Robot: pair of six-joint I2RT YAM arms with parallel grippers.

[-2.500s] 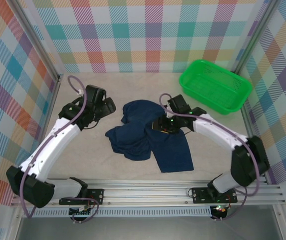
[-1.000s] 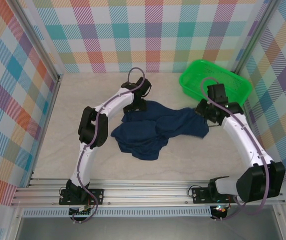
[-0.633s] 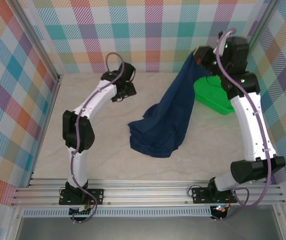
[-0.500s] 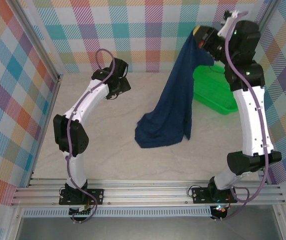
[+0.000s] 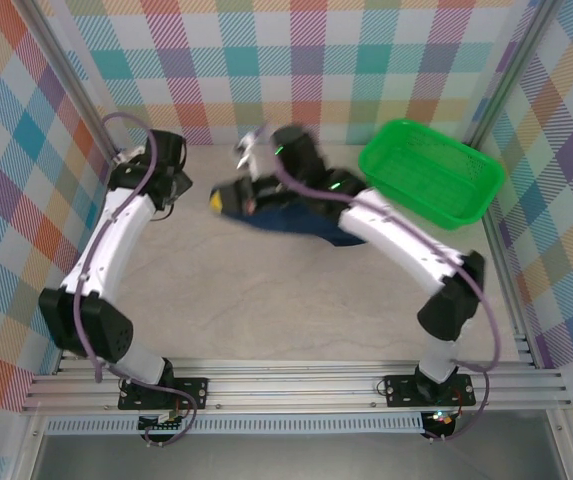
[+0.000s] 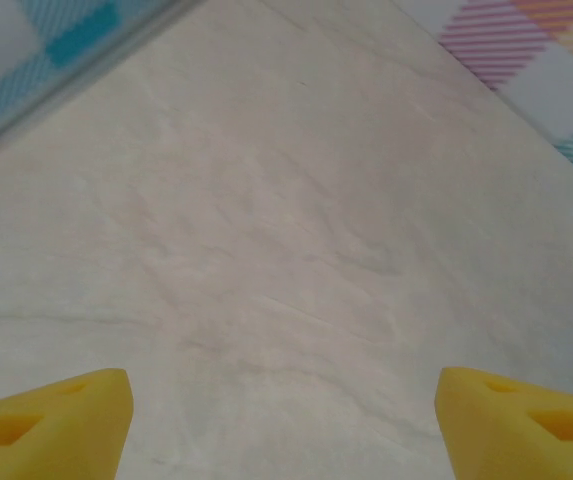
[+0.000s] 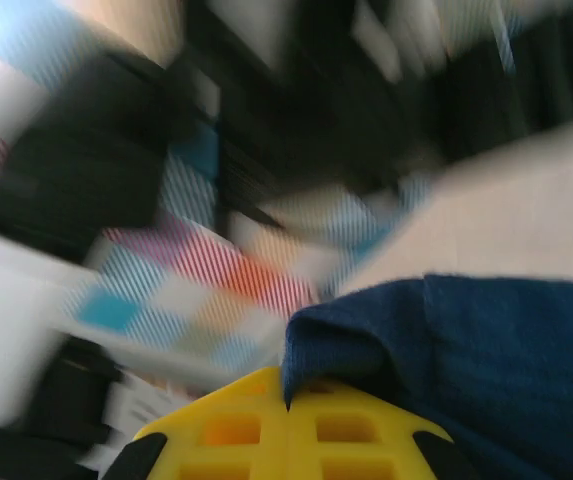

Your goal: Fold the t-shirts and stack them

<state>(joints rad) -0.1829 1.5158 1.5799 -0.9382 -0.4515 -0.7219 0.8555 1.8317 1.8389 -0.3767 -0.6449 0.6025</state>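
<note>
The right gripper [image 7: 288, 425] has its yellow jaws pressed together on a folded edge of the dark navy t-shirt [image 7: 466, 370], a lip of cloth pinched right at the seam between them. The rest of the shirt spreads to the right in the wrist view and runs off the frame's edge. That view is badly smeared: behind the cloth there are dark shapes, a patch of plaid and a pale strip of table, none sharp enough to name with confidence. From above, the right arm [image 5: 396, 235] reaches across toward the back left of the table, and its forearm covers much of the shirt. What shows is a bunched navy mass under and beside the arm, near the back wall [image 5: 266, 60]. Whether it lies on the table or hangs just above it I cannot tell, nor which face is turned up. The green basket [image 5: 431, 170] sits at the back right, well apart from the gripper. The left gripper [image 6: 284, 430] stands wide open and holds nothing. Its yellow fingertips [image 6: 51, 420] are cut off at the bottom corners of its wrist view, with bare marbled table [image 6: 286, 220] between them. From above it sits near the left wall, apart from the shirt.
</note>
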